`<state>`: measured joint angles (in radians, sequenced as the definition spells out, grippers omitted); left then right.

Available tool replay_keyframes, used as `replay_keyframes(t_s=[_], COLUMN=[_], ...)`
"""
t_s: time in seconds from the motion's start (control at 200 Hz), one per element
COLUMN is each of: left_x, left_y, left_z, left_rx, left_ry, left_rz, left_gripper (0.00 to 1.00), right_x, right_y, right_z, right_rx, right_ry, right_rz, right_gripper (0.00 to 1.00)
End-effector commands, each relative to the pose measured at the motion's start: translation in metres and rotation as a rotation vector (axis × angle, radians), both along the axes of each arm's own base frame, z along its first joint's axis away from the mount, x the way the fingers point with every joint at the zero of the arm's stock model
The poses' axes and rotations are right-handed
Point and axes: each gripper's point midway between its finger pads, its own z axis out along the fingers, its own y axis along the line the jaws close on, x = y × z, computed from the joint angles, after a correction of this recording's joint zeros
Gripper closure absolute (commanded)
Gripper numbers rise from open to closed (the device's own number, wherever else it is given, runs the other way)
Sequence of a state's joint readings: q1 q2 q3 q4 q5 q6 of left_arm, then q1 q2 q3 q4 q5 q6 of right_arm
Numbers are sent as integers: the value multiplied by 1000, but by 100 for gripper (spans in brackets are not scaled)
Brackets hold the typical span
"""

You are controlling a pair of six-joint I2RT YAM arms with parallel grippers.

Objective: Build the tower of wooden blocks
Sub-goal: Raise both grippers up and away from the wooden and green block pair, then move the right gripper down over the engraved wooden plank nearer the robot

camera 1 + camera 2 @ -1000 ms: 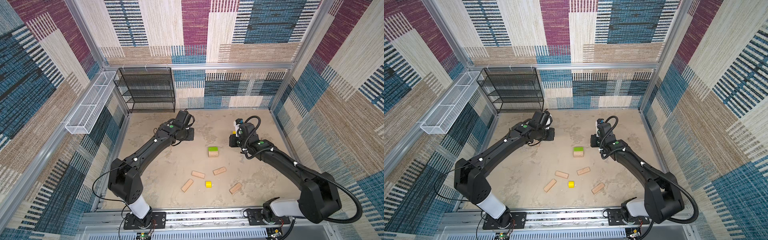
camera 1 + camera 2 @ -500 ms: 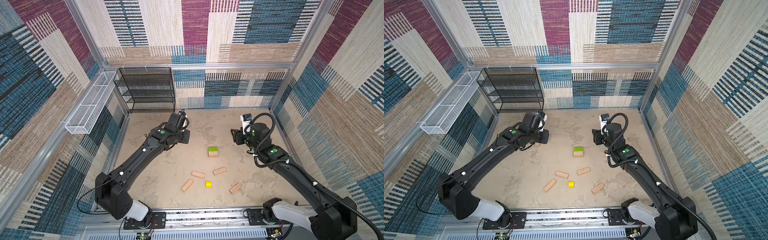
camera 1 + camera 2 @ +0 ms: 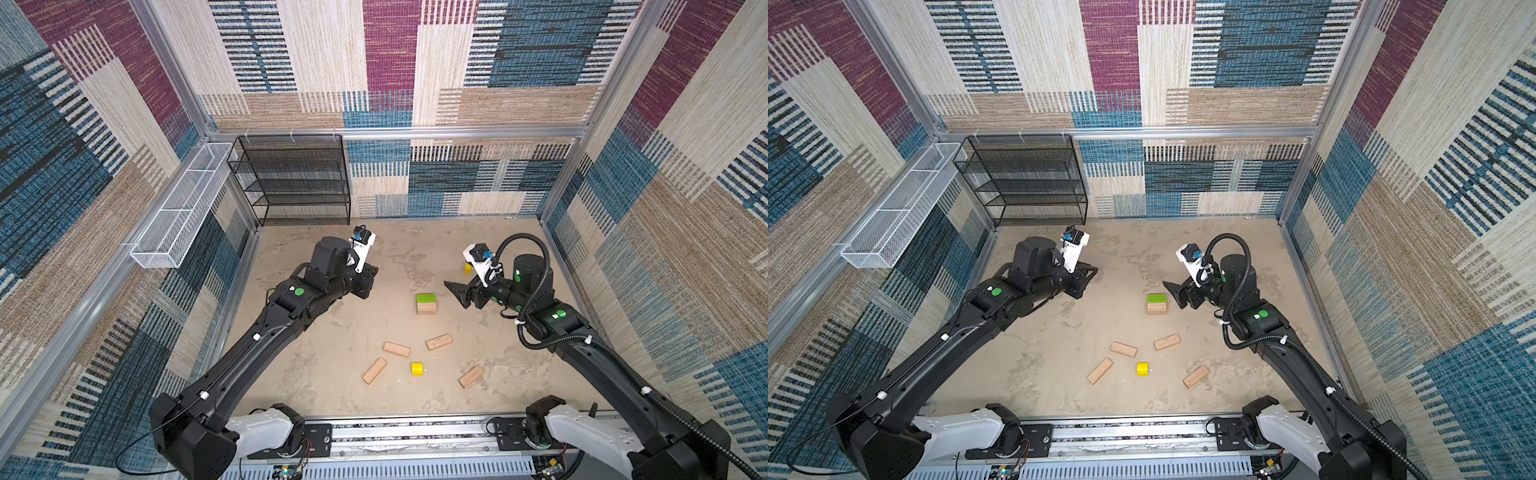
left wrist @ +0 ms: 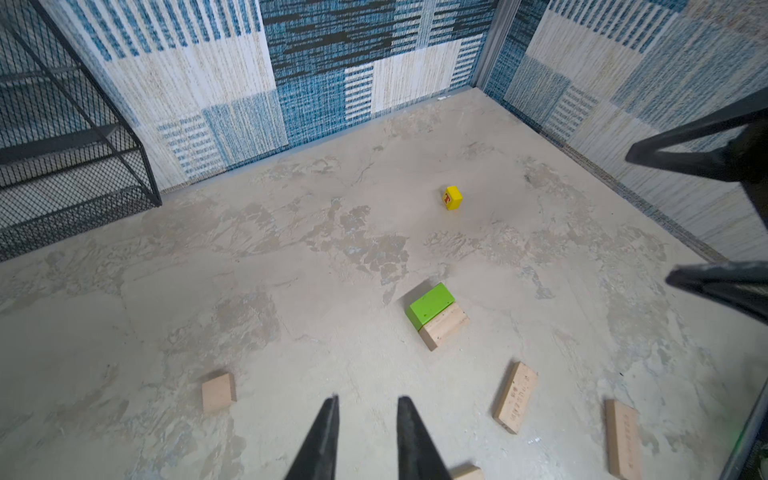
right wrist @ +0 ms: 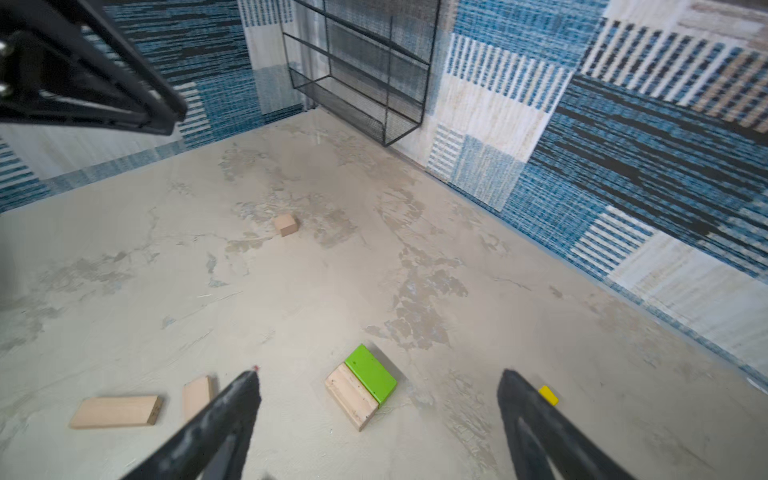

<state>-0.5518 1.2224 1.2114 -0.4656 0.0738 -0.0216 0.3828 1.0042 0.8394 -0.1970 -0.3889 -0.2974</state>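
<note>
Both arms have drawn up and back from the floor [image 3: 332,332] since a second ago, and your right gripper [image 3: 457,293] has spread its jaws wide, with nothing between them. Your left gripper [image 4: 368,402] has its fingers [image 4: 328,436] only narrowly parted. Bare floor shows through the gap, so it grasps nothing either.

Your tower [image 3: 426,303] is two pieces so far: the green brick [image 3: 426,298] lies beside a tan plank [image 3: 426,308] near the middle of the floor. It sits between the two grippers, closer to your right one and touched by neither.

Nearer the robot's base you have four loose planks lying flat and apart from one another [image 3: 396,349] [image 3: 439,342] [image 3: 374,370] [image 3: 471,376]. A yellow piece [image 3: 417,368] sits among them.

The second yellow piece [image 4: 453,198] stands alone on the far side of the tower, partly hidden behind your right wrist camera in a top view.

The tan cube [image 5: 286,224] shows in both wrist views, well apart from the tower on your left arm's side. You won't find it in the top views, where the left arm seems to cover it.
</note>
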Motion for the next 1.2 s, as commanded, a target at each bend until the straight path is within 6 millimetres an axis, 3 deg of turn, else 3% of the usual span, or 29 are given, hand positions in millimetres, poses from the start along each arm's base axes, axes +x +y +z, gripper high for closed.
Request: replay_keyframes(t_s=[0.0, 0.185, 0.356, 0.411, 0.716, 0.871, 0.997, 1.192], left_x=[-9, -26, -36, -38, -52, -49, -44, -44], left_y=[-12, -22, -26, -26, -19, -13, -11, -11], left_z=[13, 16, 12, 9, -19, -35, -39, -44], left_rx=[-22, -44, -60, -61, -54, -42, -23, -5], left_ry=[-58, -47, -25, -12, 65, 41, 34, 28], left_rz=[-112, -211, -249, -250, -233, -201, -181, -191], left_gripper=[72, 71, 71, 71, 72, 72, 72, 72], right_x=[-29, -72, -83, -87, -94, -98, -98, -94], right_y=[18, 26, 24, 25, 28, 26, 18, 12], right_z=[-4, -30, -43, -48, -78, -88, -112, -126], right_rx=[-43, -199, -272, -284, -371, -410, -494, -547], right_ry=[-69, -210, -205, -179, -77, -96, -57, -27], right_rz=[210, 423, 448, 465, 543, 560, 558, 536], right_gripper=[0, 0, 0, 6, 38, 42, 43, 39])
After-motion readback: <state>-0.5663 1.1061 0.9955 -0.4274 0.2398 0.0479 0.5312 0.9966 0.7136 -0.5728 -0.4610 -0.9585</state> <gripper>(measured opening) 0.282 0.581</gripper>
